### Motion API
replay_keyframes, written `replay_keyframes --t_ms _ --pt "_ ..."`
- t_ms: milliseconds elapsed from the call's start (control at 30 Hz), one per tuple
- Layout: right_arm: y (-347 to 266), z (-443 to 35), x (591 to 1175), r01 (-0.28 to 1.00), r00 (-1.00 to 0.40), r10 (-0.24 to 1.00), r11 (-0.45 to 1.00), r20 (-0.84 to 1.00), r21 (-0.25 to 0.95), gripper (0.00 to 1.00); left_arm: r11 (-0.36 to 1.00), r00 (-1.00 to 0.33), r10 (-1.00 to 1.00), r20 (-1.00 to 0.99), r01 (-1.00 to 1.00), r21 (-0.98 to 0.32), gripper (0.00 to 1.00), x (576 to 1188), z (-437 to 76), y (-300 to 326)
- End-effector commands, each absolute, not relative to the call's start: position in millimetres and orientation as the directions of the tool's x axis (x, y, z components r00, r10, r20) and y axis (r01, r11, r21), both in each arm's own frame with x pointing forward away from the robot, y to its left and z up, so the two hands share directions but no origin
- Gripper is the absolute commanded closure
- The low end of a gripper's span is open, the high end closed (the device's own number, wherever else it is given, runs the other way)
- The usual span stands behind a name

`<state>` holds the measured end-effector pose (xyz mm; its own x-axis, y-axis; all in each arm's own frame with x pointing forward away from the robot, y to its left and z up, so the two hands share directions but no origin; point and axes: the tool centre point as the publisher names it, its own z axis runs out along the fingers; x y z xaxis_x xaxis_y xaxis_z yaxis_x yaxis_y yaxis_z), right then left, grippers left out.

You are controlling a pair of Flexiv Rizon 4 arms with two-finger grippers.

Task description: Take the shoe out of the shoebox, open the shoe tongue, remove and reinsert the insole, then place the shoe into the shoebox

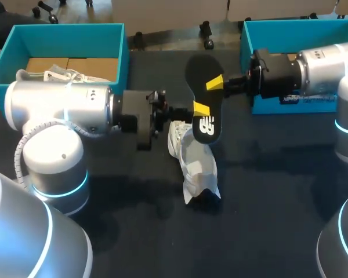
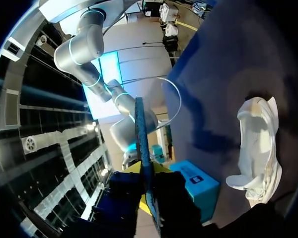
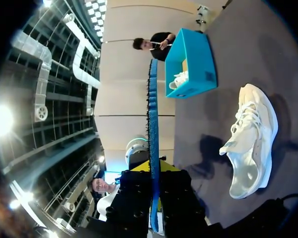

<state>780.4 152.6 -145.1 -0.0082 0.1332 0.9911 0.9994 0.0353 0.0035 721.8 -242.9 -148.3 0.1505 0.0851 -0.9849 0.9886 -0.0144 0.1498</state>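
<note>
- The flat black foam insole (image 1: 200,69) is held roughly level in the air, well above the white mesh sneaker (image 1: 194,162) lying on the dark table (image 1: 267,202).
- The left gripper (image 1: 202,108) is pinching the insole's near part, a finger pressing each face.
- The right gripper (image 1: 216,83) is clamping it farther along.
- The left teal cardboard shoebox (image 1: 69,39) and the right teal cardboard shoebox (image 1: 301,32) are sitting at the far corners.

Robotics lab bench. Dark table (image 1: 267,231) carries two silver robot arms: left arm (image 1: 64,107) left of the white shoe (image 1: 194,165), right arm (image 1: 325,69) right of it. Teal shoebox (image 1: 64,33) behind-left of the shoe, second shoebox (image 1: 290,32) behind-right.
</note>
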Motion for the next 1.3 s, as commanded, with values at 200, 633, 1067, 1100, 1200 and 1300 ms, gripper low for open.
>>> replay_keyframes --t_ms 200,633,1067,1100,1200,1300 --pt "148.3 -152.4 788.0 0.999 0.002 0.128 0.039 0.992 -0.007 1.0 0.004 0.121 0.145 -0.982 0.992 0.122 0.0 722.6 -151.6 -220.8" --pt "140.8 -172.0 795.6 0.999 0.04 0.124 0.022 0.991 -0.043 1.0 -0.004 0.091 0.347 -0.934 0.995 0.096 0.0 735.6 -160.4 -181.1" --pt "146.1 -187.3 802.2 0.998 0.055 0.107 0.032 0.993 -0.059 1.0 0.004 0.048 0.563 -0.825 0.998 0.06 0.0 758.7 -148.4 -163.7" --pt "146.7 -187.8 802.5 0.998 0.055 0.106 0.034 0.993 -0.059 1.0 0.002 0.042 0.575 -0.817 0.999 0.053 0.0 760.5 -146.4 -163.8" --pt "147.0 -189.4 802.4 0.998 0.055 0.105 0.037 0.993 -0.059 1.0 -0.003 0.044 0.6 -0.799 0.999 0.053 0.0 764.5 -140.3 -167.1" --pt "147.8 -190.6 802.1 0.997 0.057 0.104 0.037 0.993 -0.061 1.0 -0.003 0.043 0.629 -0.776 0.999 0.053 0.0 768.3 -133.3 -170.7"
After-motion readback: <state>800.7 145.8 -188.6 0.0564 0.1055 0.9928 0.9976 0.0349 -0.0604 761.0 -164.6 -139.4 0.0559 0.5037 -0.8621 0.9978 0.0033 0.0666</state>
